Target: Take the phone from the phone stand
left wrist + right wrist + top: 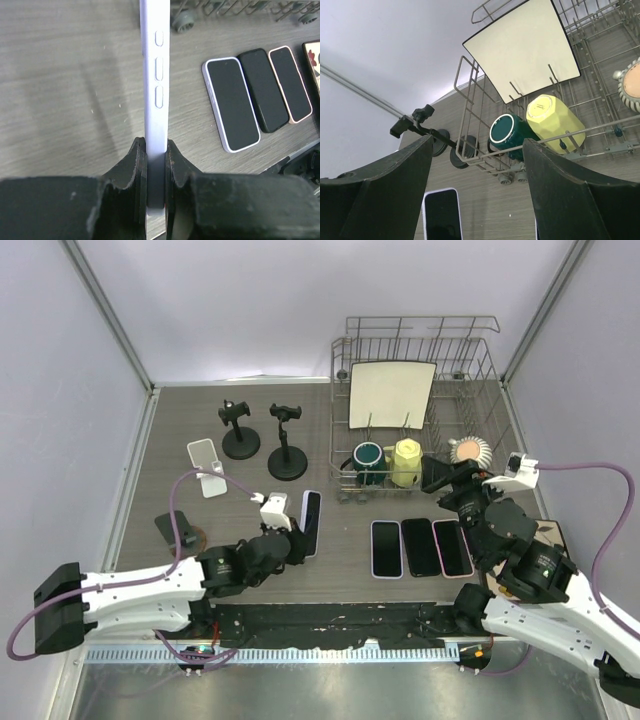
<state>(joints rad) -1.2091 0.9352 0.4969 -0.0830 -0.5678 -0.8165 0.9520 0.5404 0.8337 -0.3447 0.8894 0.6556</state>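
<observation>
Left of centre near the front edge, the left gripper (300, 537) is clenched on the phone (311, 518), held on edge, well clear of the black stands (240, 443) at the back left. It is well above the surface. Lower it flat, short of the three phones (421, 547). The right gripper (443, 478) hangs released by the dish rack (420, 320).

Lab test cell, white walls (250, 300), metal framing (108, 322)

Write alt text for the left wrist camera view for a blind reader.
The left end effector grips a lavender phone, seen edge-on with its side buttons showing. Three more phones lie face up on the table.
</observation>
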